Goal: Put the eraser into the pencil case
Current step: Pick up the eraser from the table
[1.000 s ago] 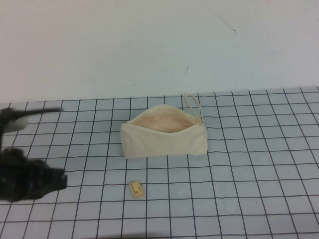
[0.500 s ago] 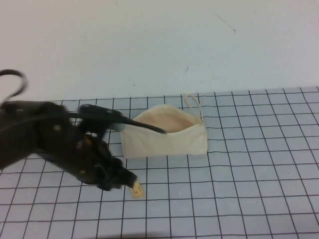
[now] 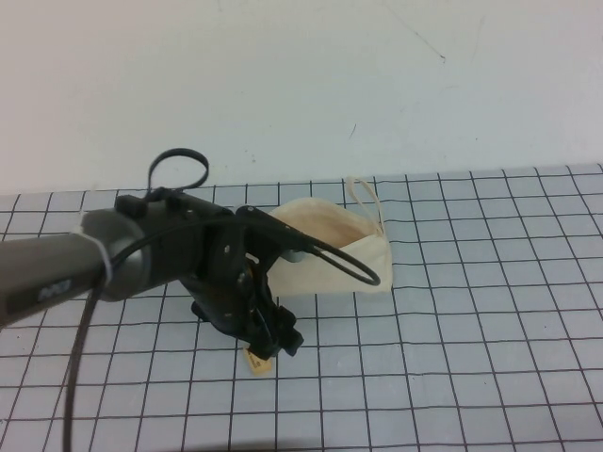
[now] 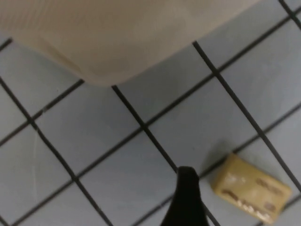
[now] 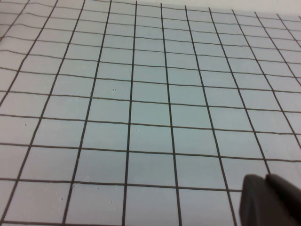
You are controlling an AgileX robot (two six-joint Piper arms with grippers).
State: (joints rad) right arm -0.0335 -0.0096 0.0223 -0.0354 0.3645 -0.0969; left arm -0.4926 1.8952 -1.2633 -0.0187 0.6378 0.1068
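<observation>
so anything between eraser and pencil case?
Left wrist view: only bare grid mat between eraser and pencil case. Left gripper hovers over the eraser; right gripper unseen.

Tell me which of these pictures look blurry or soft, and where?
High view: the left gripper over the eraser is smeared, while the pencil case looks soft. Left wrist view: the eraser and pencil case are soft. Right wrist view: the right gripper is a blurred dark shape.

eraser (image 3: 255, 361) half-hidden under left gripper (image 3: 273, 341), pencil case (image 3: 344, 254) partly covered
</observation>
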